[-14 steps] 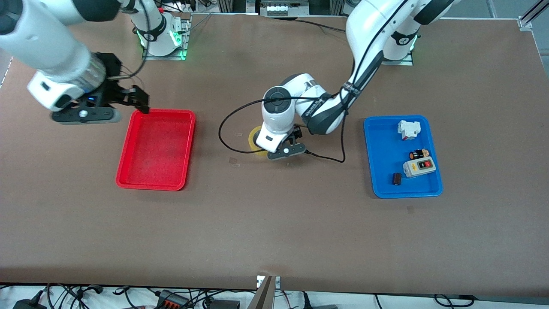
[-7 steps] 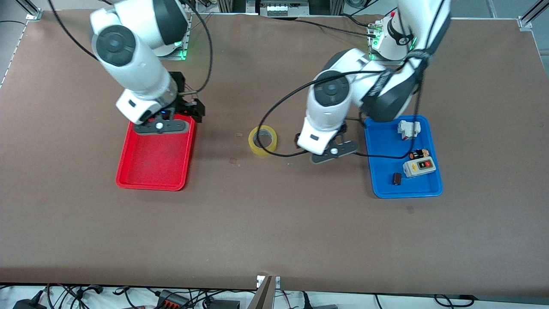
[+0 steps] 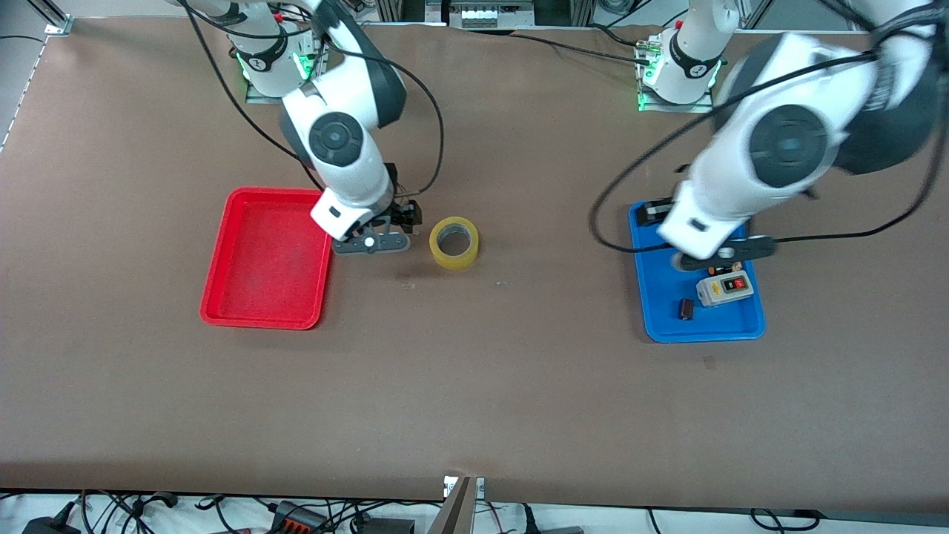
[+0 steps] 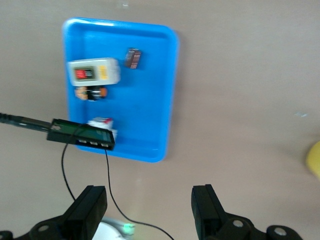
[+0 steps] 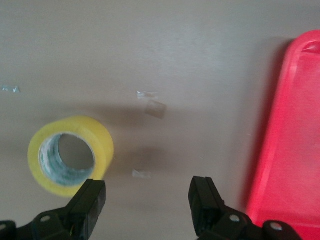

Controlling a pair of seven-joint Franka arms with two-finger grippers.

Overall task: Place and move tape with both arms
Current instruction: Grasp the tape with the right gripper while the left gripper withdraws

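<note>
The ring-shaped roll of translucent yellow tape lies flat on the brown counter, near its middle, between the shallow red plastic tray and the shallow blue plastic tray. The right gripper hangs low over bare counter between the red tray's edge and the roll, jaws released and empty. The left gripper is over the blue tray, above the small parts lying in it, jaws released too.

Judging from this, the right arm takes the roll next. The risk is a misjudged descent: a jaw tip landing on the roll's rim could skid it across the counter. A carry toward the red tray could also clip that tray's raised lip.
</note>
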